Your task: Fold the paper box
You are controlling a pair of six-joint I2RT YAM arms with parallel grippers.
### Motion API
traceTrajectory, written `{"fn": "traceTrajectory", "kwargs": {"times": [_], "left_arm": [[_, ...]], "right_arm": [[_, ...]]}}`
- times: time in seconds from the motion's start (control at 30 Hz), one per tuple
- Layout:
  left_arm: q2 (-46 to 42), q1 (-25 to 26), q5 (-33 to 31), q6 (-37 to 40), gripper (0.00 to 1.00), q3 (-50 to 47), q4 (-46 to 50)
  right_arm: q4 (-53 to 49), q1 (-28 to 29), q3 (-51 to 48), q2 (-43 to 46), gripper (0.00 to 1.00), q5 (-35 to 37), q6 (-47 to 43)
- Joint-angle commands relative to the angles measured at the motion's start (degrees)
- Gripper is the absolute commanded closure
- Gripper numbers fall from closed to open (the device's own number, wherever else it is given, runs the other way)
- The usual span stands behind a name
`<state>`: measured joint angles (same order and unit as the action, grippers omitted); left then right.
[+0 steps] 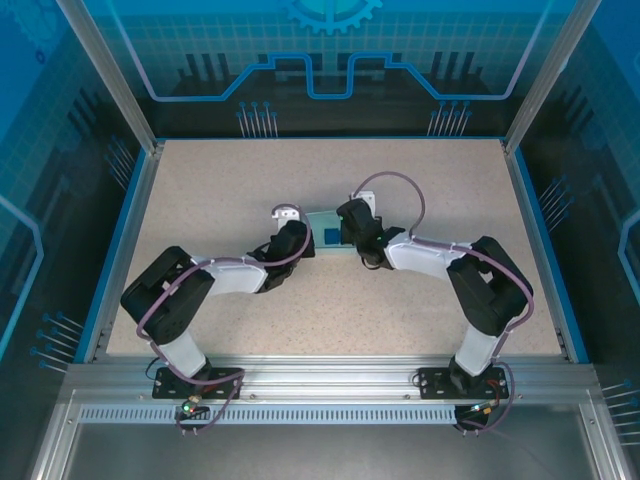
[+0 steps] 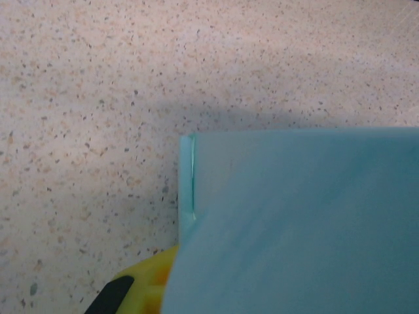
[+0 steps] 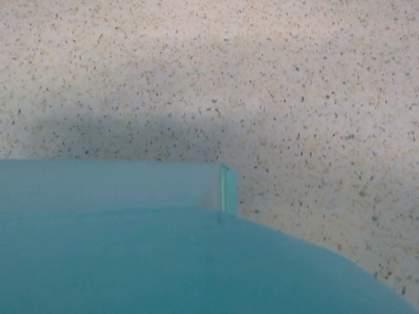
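Card this thin is light and bendy. The paper box (image 1: 325,231) will likely flop if held by 1 corner, and a hard squeeze could crease it in the wrong place. It looks smooth, so it may slide on the table. My guess is that the best place to hold it is at an edge or flap, close to a fold line, with 1 gripper on each side.

The paper box sits near the middle of the table (image 1: 440,190), right between the 2 grippers. The left gripper (image 1: 300,240) is at its left end and the right gripper (image 1: 352,238) is at its right end. Both have their fingers pressed together. In the left wrist view the paper box (image 2: 294,222) lies close over the fingers, with a yellow part (image 2: 147,288) peeking out below. In the right wrist view the paper box (image 3: 163,261) covers them too. I cannot tell if it is pinched or just touched.

A small dark blue square (image 1: 330,236) shows on the box. The table is flat, beige and speckled, with a blue rim (image 1: 133,250), metal posts (image 1: 110,75) and blue walls (image 1: 50,200) around it — and open table on every side of the box
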<state>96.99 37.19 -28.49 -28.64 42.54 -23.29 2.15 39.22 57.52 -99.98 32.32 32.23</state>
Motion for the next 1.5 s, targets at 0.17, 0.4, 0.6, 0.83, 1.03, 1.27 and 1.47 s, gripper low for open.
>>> {"fn": "traceTrajectory", "kwargs": {"times": [0.17, 0.4, 0.6, 0.83, 1.03, 1.27, 1.47], "left_arm": [[-0.39, 0.99, 1.86, -2.65, 1.0, -5.37, -1.6], [-2.53, 0.97, 1.6, -1.27, 0.96, -7.59, -2.48], [-5.48, 0.97, 3.17, -0.36, 0.8, -7.84, -1.02], [-9.41, 1.03, 5.99, 0.32, 0.58, -8.33, 2.34], [-14.32, 0.59, 7.92, 1.81, 0.44, -8.8, 6.9], [-27.17, -2.95, 15.12, 4.6, 0.42, -8.35, 16.27], [-31.79, -11.57, 28.58, 5.22, 0.44, -0.03, 24.67]], "right_arm": [[7.29, 3.67, -6.79, 1.37, 1.0, 3.78, 3.55], [9.36, 4.62, -9.93, 1.54, 1.0, 5.74, 2.82], [8.19, 5.33, -9.35, 1.28, 1.0, 7.53, 2.82], [7.01, 5.66, -8.92, 1.29, 1.0, 9.04, 2.69], [6.64, 5.89, -8.39, 1.59, 1.0, 9.71, 1.66], [6.09, 5.98, -7.45, 1.46, 1.0, 10.09, 0.31], [6.72, 6.13, -7.43, 1.2, 1.0, 10.16, -0.99]]}}
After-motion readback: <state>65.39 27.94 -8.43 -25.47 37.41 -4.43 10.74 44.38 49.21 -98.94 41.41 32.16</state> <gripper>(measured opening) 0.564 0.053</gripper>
